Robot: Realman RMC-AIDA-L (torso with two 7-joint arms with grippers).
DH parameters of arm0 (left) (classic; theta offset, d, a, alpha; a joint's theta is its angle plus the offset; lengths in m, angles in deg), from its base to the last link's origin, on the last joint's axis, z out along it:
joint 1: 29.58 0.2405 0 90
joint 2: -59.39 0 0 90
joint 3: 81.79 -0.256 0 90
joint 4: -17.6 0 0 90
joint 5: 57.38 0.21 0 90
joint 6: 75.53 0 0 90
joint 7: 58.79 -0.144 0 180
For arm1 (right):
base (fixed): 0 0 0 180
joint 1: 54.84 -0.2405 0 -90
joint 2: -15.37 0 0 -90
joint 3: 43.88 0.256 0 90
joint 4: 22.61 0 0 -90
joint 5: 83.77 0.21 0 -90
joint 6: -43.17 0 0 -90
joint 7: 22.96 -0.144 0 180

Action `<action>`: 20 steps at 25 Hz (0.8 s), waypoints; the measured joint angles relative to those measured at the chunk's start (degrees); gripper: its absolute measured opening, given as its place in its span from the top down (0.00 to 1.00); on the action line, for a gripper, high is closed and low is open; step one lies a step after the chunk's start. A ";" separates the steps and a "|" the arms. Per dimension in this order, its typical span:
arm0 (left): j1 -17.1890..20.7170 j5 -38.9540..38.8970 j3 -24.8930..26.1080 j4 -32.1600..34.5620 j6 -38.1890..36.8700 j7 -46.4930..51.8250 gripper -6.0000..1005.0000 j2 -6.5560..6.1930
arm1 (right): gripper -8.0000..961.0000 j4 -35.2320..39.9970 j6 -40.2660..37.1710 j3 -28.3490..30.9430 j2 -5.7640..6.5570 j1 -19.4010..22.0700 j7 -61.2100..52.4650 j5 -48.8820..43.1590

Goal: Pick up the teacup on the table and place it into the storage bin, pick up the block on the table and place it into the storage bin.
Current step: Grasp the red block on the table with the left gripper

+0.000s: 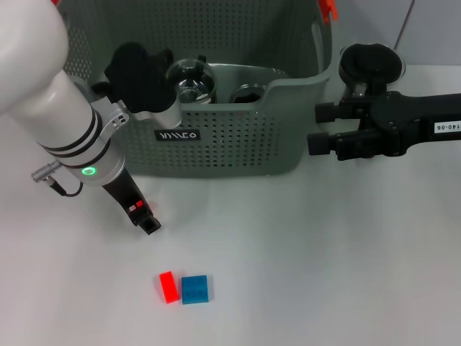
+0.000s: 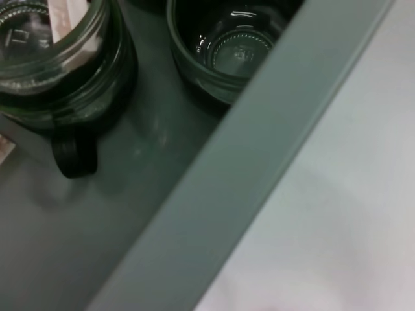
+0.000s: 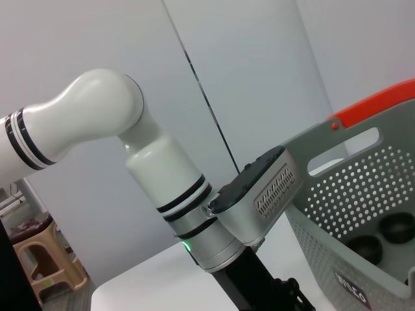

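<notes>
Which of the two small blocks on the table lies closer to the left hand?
The small red block; it lies on the robot's left of the square blue block, not quite touching it.

This is looking like a robotics lab: plain white table (image 1: 324,274), bare grey walls (image 3: 272,71), plastic stools (image 3: 48,262) sitting nearby.

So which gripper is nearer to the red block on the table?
Left. The left gripper hangs just above-left of the red block; the right gripper sits far off beside the storage bin.
</notes>
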 joint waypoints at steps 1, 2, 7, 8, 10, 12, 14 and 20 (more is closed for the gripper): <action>0.00 0.00 -0.01 0.00 0.00 0.07 0.32 0.00 | 0.04 -0.01 0.00 0.00 0.00 0.00 0.02 0.00; 0.00 0.00 -0.01 0.04 0.00 0.12 0.33 0.00 | 0.04 0.00 0.00 0.00 0.00 0.00 0.04 0.00; -0.66 0.37 0.05 1.30 0.10 1.00 0.39 -0.02 | 0.04 -0.03 -0.06 0.00 0.00 0.00 0.19 0.00; -0.82 0.39 0.16 1.50 0.12 1.25 0.42 -0.06 | 0.04 -0.05 -0.09 0.00 0.00 0.00 0.25 0.00; -1.08 0.37 0.44 1.67 0.09 1.52 0.47 -0.13 | 0.04 -0.09 -0.12 0.00 0.00 0.00 0.34 0.00; -1.28 0.29 0.58 1.73 -0.21 1.56 0.52 -0.22 | 0.04 -0.09 -0.18 0.00 0.00 0.00 0.43 0.00; -1.41 0.33 0.61 1.78 -0.35 1.57 0.58 -0.24 | 0.04 -0.10 -0.27 0.01 0.00 0.00 0.47 0.00; -1.59 0.50 0.44 1.86 -0.98 1.69 0.76 -0.20 | 0.04 -0.09 -0.39 0.00 0.00 0.13 0.55 0.02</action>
